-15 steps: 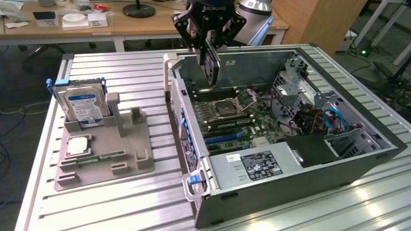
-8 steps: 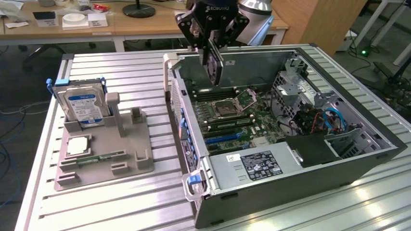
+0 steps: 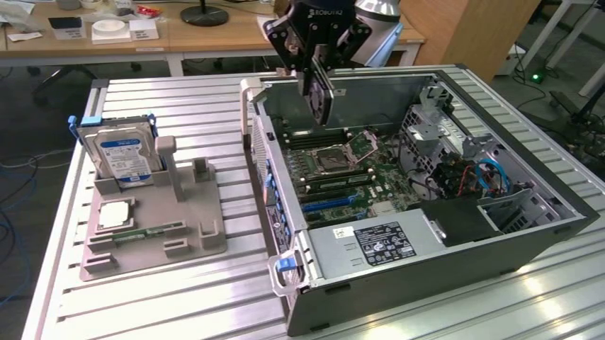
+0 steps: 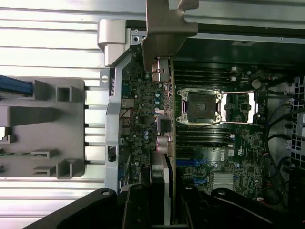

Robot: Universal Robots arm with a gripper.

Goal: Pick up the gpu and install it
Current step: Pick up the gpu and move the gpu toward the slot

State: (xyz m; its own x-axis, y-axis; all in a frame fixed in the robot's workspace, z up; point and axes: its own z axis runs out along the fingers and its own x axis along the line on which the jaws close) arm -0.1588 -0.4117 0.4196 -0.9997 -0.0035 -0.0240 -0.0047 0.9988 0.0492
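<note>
The gpu [image 3: 318,95] is a thin dark card hanging on edge above the open computer case [image 3: 529,241], over the far part of the motherboard [image 3: 345,177]. My gripper [image 3: 317,67] is shut on its upper edge. In the wrist view the gpu [image 4: 164,129] runs edge-on away from my gripper [image 4: 164,195], with its silvery metal bracket [image 4: 167,28] at the far end, near the case's rear wall. The card is above the board and apart from it. The CPU socket [image 4: 199,106] lies just beside the card's line.
A grey fixture [image 3: 156,234] stands on the slatted metal table at the exterior view's left, holding a silver hard drive [image 3: 118,152], a CPU chip [image 3: 113,214] and a green memory stick [image 3: 146,232]. Case walls, drive cage [image 3: 435,127] and cables [image 3: 472,177] surround the board.
</note>
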